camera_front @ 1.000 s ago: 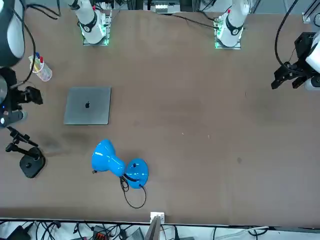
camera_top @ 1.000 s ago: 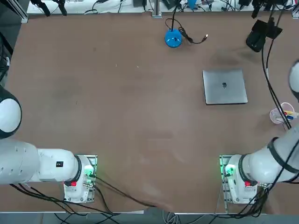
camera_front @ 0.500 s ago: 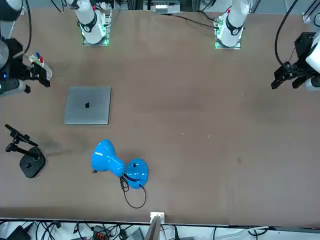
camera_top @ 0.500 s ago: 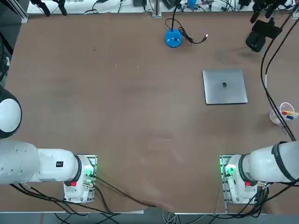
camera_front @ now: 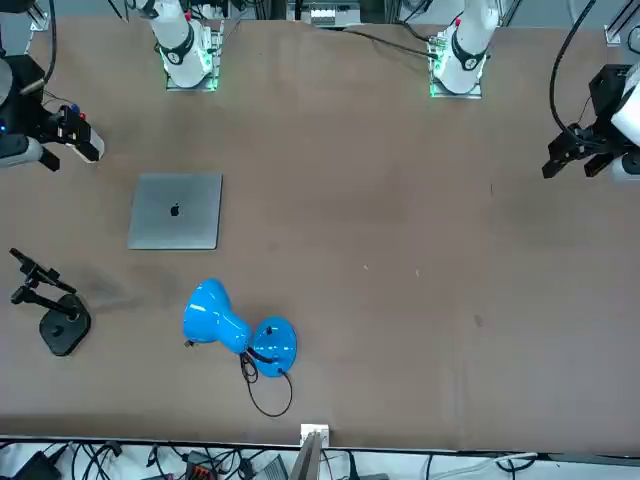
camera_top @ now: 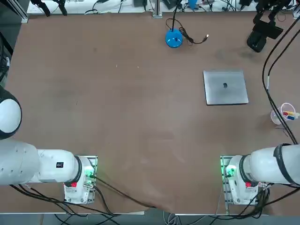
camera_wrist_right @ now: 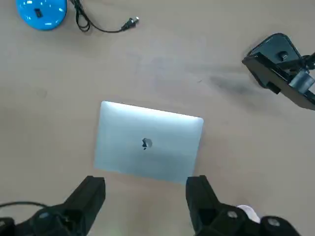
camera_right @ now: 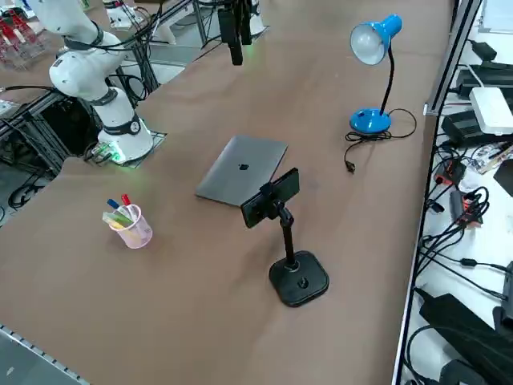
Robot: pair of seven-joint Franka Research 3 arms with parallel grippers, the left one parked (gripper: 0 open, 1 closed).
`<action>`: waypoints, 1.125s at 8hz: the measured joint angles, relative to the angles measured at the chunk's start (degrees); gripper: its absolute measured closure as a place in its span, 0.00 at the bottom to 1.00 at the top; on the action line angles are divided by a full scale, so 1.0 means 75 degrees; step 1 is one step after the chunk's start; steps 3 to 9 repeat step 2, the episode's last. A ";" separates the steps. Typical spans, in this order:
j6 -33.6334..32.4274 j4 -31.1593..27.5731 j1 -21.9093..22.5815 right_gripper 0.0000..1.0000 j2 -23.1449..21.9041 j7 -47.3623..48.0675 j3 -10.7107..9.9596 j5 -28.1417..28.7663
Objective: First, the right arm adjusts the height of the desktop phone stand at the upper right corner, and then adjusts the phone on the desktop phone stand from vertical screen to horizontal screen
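- R gripper (camera_wrist_right: 145, 206): fingers spread wide, nothing held; hovers above near edge of laptop (camera_wrist_right: 147, 141).
- Phone stand (camera_right: 292, 257) w/ phone (camera_right: 270, 197): beyond laptop's far-right corner, well apart from gripper; phone's long axis tilted.
- Side and right wrist views show phone clamped; top view shows mostly stand base (camera_top: 257, 43).

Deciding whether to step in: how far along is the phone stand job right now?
Looks done: the phone sits long side across on the desktop phone stand, apparently horizontal. In hand: nothing; the right gripper is open and empty above the laptop, clear of the stand. Left: probably nothing; whether the height was adjusted can't be told from here.
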 joint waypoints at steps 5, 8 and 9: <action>0.0029 0.0137 -0.0004 0.00 -0.0020 0.0335 0.0030 0.0008; 0.0029 0.0137 -0.0004 0.00 -0.0020 0.0335 0.0030 0.0008; 0.0029 0.0137 -0.0004 0.00 -0.0020 0.0335 0.0030 0.0008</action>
